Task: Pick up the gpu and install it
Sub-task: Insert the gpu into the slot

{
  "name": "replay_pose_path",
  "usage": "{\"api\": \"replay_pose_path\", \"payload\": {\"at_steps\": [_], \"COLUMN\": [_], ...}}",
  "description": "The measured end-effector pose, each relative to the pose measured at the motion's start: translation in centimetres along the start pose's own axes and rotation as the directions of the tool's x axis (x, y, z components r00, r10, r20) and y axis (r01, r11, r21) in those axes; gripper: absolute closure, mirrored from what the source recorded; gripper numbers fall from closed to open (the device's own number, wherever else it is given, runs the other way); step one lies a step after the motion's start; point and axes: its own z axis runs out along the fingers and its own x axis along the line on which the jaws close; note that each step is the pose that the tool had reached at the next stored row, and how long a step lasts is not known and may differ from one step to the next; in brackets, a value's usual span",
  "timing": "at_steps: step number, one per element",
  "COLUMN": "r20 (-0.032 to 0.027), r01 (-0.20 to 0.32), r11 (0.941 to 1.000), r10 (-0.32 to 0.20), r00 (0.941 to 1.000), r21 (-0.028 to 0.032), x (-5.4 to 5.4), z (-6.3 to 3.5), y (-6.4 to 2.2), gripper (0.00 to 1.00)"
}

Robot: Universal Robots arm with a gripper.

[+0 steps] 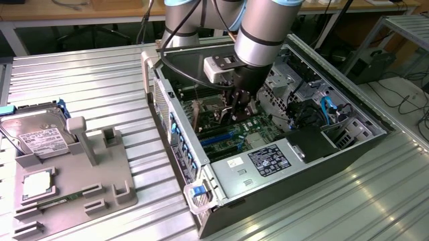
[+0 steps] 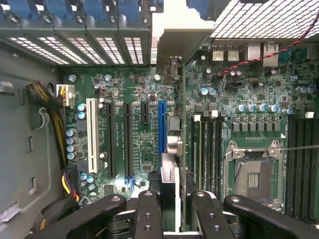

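Looking past the black fingers [image 2: 149, 214], you see them closed on the gpu [image 2: 172, 149], held edge-on above the blue slot [image 2: 161, 127] of the motherboard [image 2: 239, 94]; beyond it, the bracket strip meets the computer case [image 1: 282, 165] rear wall.

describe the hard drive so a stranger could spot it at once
At the exterior view's left of the open computer case sits a grey parts holder. At its far end rests the hard drive: silver with a white label, its biggest item.
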Motion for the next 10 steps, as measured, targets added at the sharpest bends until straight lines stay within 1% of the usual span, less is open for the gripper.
{"api": "replay_pose_path", "payload": {"at_steps": [2,5,7,8,9,10], "r20": [0.0,0.0002,0.0004,0.0004,0.0005,0.0003], "r01": [-0.002,-0.011,-0.015,-0.015,-0.015,-0.015], "r11": [1.0,0.9999,0.9999,0.9998,0.9998,0.9998], "r10": [0.002,0.011,0.015,0.015,0.015,0.015], "r00": [1.0,0.9999,0.9999,0.9999,0.9999,0.9999], "r21": [0.002,0.0031,0.007,0.011,0.0137,0.0137], "x": [0.01,0.02,0.03,0.05,0.05,0.06], "z": [0.18,0.45,0.63,0.71,0.81,0.84], "y": [0.0,-0.01,0.0,0.06,0.1,0.1], "gripper": [0.72,0.72,0.72,0.72,0.72,0.72]}}
